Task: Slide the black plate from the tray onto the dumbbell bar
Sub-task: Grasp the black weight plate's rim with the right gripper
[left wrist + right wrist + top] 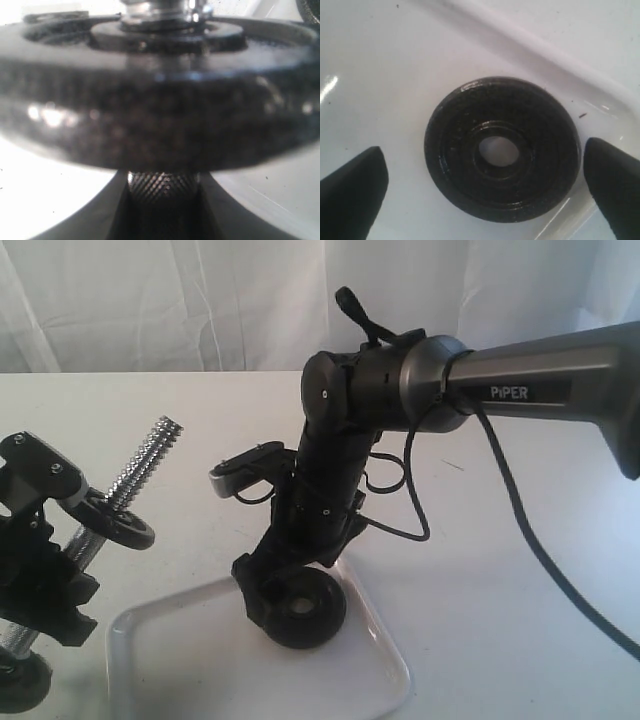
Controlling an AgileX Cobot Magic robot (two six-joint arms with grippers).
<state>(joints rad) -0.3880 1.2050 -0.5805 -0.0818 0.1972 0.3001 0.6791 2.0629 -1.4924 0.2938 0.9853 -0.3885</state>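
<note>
Black plate [502,150] between fingers [350,195] of right gripper [482,147] — bases cropped.

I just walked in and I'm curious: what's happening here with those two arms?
The left end effector grips the dumbbell bar, which is tilted upward with two black discs already on it. The right end effector hovers over the black plate, its jaws open on either side. The plate lies flat in the tray and has not been picked up yet.
</note>
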